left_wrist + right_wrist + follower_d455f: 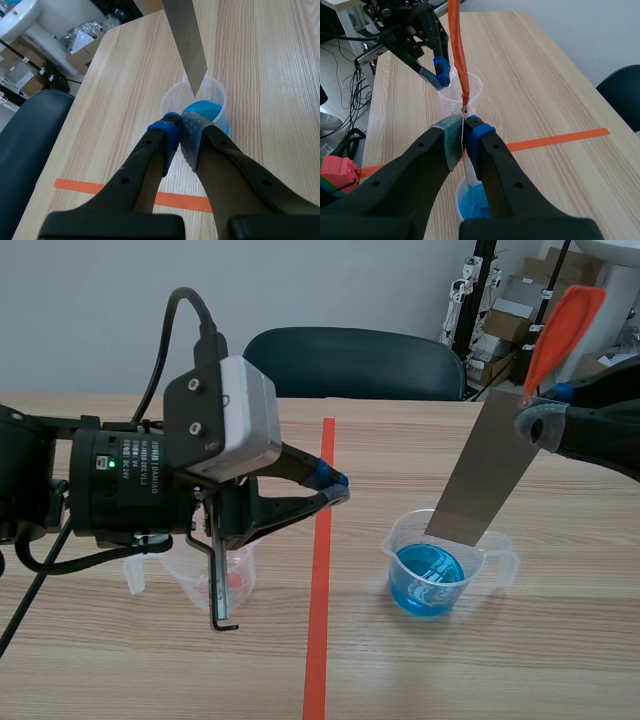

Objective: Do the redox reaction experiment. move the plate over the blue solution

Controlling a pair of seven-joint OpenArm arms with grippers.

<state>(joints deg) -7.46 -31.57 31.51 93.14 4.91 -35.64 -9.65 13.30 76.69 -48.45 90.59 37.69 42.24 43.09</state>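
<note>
One metal plate [485,475], clamped by its upper end in my right tool [464,131], hangs tilted with its lower corner at the cup [396,545] of blue solution [428,580]; my left tool [179,125] closed, empty; hazard: a sideways nudge could tip the cup.

This looks like a robotics lab or workroom. A plain wooden table [480,670] carries a tape line [320,570] and a beaker [402,540] of blue liquid. An office chair [350,360] stands at the table's far edge, boxes [520,325] are stacked by the white wall [100,300], and cables [351,134] trail on the floor.
</note>
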